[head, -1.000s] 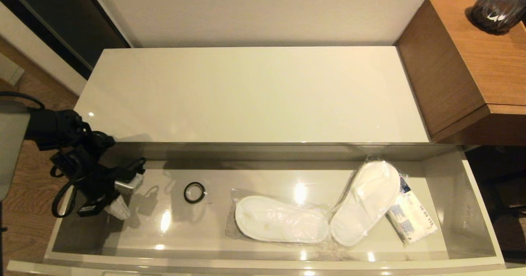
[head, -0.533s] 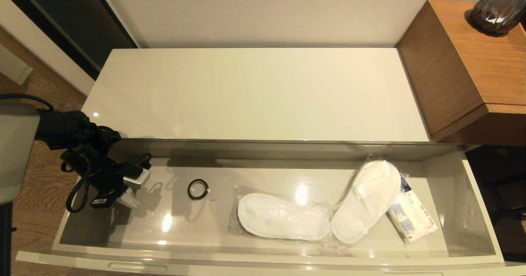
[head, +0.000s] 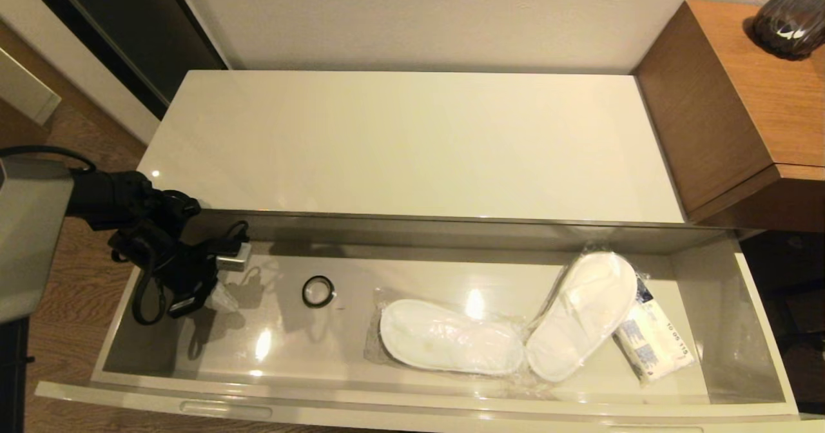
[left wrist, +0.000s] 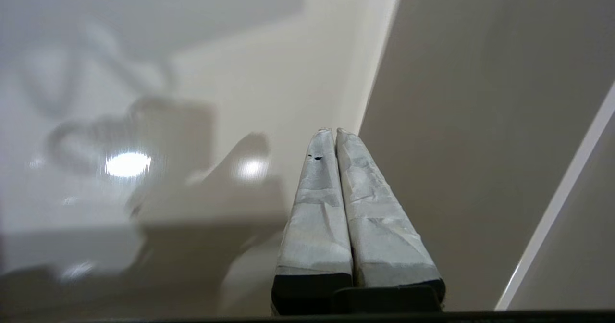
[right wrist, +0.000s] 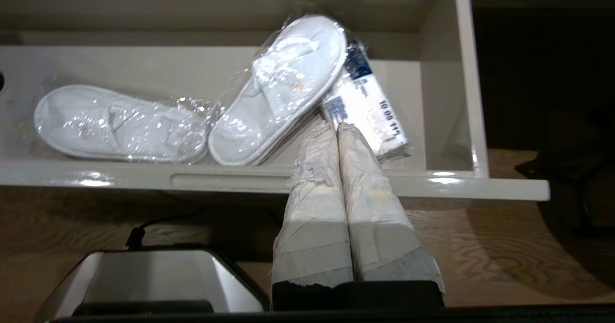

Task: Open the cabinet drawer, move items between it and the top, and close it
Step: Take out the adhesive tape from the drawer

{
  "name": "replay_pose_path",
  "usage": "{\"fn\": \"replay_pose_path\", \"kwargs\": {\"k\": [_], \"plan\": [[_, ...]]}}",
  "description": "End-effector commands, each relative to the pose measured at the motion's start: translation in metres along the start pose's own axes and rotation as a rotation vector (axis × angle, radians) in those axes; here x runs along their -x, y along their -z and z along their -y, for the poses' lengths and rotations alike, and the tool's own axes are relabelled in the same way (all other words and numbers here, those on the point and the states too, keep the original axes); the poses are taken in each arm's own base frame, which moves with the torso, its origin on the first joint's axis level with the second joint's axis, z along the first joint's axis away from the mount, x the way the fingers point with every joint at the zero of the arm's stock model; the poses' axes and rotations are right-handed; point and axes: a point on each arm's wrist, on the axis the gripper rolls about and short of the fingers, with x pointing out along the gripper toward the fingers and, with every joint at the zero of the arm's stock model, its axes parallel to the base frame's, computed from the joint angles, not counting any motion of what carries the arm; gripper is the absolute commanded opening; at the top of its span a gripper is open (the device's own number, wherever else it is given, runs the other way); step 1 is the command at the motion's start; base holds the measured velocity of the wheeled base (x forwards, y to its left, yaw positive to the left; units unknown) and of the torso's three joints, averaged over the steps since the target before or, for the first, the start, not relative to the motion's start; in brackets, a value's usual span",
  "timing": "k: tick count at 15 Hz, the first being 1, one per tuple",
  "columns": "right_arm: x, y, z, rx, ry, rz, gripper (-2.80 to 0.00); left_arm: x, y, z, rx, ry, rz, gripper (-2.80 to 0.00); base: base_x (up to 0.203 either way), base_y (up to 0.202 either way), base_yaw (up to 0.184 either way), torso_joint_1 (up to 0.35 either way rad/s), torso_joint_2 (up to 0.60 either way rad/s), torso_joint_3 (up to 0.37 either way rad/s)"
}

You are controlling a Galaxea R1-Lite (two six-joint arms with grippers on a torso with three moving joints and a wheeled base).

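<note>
The wide cream drawer stands pulled out below the glossy cream top, which carries nothing. On the drawer floor lie a small black tape ring and a pair of white slippers in clear plastic, one flat, one leaning to its right. My left gripper hangs shut and empty inside the drawer's left end, left of the ring and apart from it. My right gripper is shut and empty, held in front of the drawer's front panel; the head view does not show it.
A white packet with blue print lies right of the slippers. A taller brown wooden unit with a dark vase stands at the right. Wood floor lies under the drawer front, and a grey robot part sits below.
My left gripper has moved right and toward the cabinet, further into the drawer's left end. The whole scene has shifted slightly in the head view. The items have not moved.
</note>
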Motion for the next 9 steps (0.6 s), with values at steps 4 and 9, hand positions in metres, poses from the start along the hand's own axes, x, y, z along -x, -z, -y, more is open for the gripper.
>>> {"fn": "replay_pose_path", "kwargs": {"k": [4,9], "plan": [[0.0,0.0,0.0,0.0,-0.001,-0.001,-2.8,0.027,-0.023,-0.019,0.001,-0.167,0.179,-2.8,0.0,0.0,0.0,0.0,0.0,0.0],[0.0,0.0,0.0,0.0,-0.001,-0.002,-2.8,0.032,-0.039,-0.034,-0.081,-0.316,0.229,-2.8,0.0,0.0,0.0,0.001,0.01,-0.004]]}}
